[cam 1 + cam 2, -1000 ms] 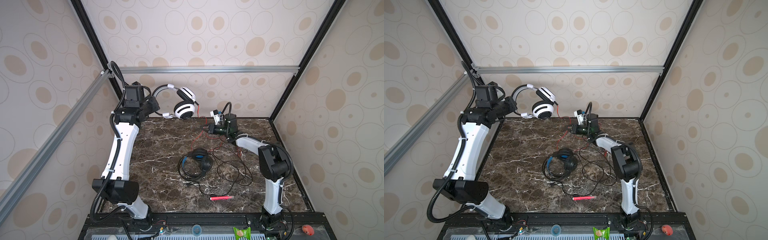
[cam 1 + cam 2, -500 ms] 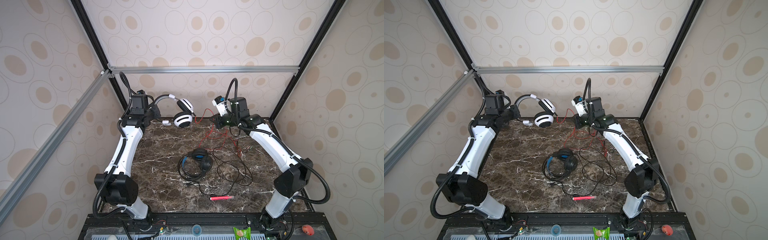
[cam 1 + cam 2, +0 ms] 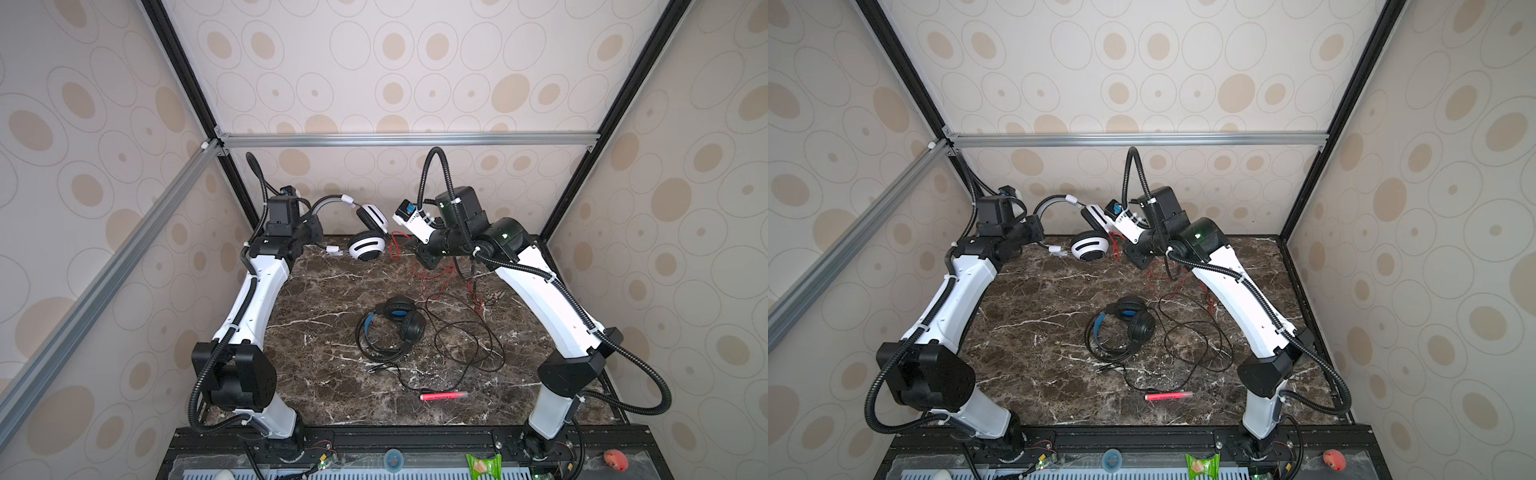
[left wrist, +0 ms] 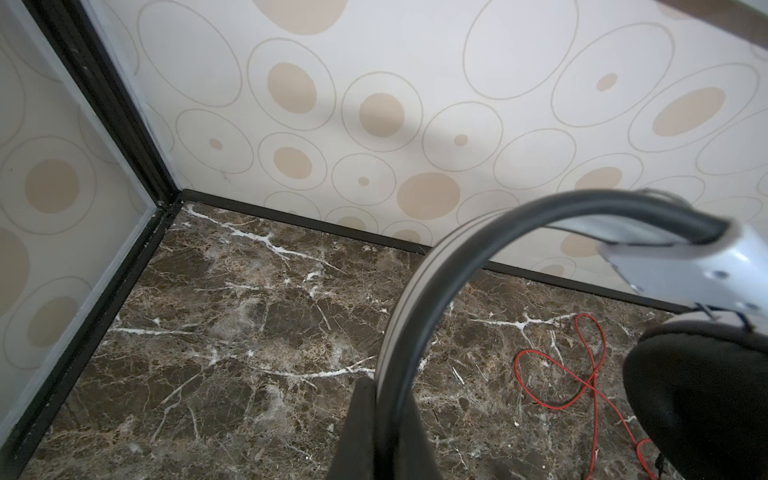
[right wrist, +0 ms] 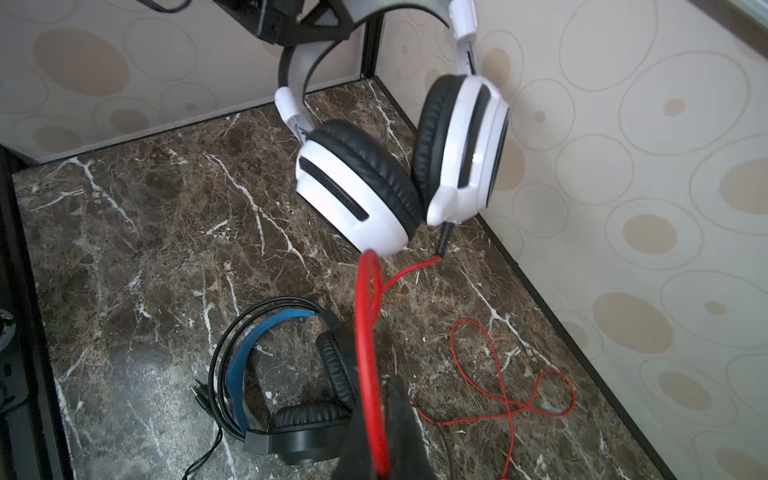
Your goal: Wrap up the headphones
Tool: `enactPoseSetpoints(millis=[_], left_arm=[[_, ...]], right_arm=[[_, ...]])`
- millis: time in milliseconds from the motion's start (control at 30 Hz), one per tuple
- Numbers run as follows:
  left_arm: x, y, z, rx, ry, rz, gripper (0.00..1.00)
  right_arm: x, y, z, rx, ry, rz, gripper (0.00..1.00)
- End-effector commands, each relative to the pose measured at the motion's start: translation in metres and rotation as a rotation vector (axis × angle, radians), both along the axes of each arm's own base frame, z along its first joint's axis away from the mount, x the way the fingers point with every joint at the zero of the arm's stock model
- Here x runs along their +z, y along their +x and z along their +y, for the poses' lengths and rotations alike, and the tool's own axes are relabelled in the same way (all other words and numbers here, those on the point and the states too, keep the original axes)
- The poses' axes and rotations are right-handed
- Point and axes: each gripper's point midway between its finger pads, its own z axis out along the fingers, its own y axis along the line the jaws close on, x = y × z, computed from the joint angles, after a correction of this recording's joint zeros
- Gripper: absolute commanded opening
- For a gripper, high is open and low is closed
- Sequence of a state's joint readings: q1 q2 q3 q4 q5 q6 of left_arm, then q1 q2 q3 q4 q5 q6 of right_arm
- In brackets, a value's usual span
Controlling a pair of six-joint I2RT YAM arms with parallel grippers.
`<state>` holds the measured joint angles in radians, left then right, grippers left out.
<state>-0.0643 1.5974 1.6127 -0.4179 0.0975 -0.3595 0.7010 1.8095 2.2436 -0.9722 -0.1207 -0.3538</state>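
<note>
My left gripper [image 4: 390, 432] pinches the white headset [image 5: 353, 187], black-striped, by its grey band [image 4: 428, 286]; my right gripper [image 5: 376, 440] pinches its red cord [image 5: 368, 316]. The blue-lined black headset [image 3: 409, 328] lies flat.

The view's edge cuts off the white headset [image 4: 424, 291]; the red cord [image 5: 368, 332] is blurred up close.

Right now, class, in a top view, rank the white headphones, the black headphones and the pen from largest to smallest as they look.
1. White headphones and black headphones: about alike. The white pair hangs above the table.
2. Pen: clearly smallest.
</note>
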Motion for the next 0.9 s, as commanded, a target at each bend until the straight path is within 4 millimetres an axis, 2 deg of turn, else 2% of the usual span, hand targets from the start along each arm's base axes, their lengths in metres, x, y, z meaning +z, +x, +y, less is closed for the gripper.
enactPoseSetpoints(millis=[0, 67, 233, 333, 467, 600, 767, 867], left_arm=[[0.036, 0.003, -0.017, -0.074, 0.056, -0.104, 0.0], [0.03, -0.001, -0.024, -0.098, 0.091, -0.089, 0.0], [0.021, -0.016, -0.055, -0.218, 0.154, -0.087, 0.0], [0.015, -0.026, -0.077, -0.299, 0.197, -0.09, 0.0], [0.01, -0.036, -0.093, -0.359, 0.212, -0.089, 0.0], [0.014, -0.043, -0.105, -0.41, 0.191, -0.111, 0.0], [0.02, -0.056, -0.133, -0.528, 0.176, -0.143, 0.0], [0.023, -0.063, -0.143, -0.564, 0.161, -0.152, 0.0]], right_arm=[[-0.005, -0.009, 0.007, 0.072, -0.031, 0.015, 0.0], [0.005, -0.009, 0.01, 0.077, -0.009, 0.0, 0.0], [0.002, 0.001, 0.01, 0.037, -0.015, -0.007, 0.0], [-0.003, 0.013, 0.004, -0.03, -0.044, -0.017, 0.0], [-0.004, 0.029, -0.011, -0.128, -0.048, -0.02, 0.0], [-0.004, 0.042, -0.028, -0.195, -0.019, 0.015, 0.0], [-0.011, 0.05, -0.037, -0.243, -0.037, 0.028, 0.0], [-0.012, 0.055, -0.044, -0.27, -0.015, 0.05, 0.0]])
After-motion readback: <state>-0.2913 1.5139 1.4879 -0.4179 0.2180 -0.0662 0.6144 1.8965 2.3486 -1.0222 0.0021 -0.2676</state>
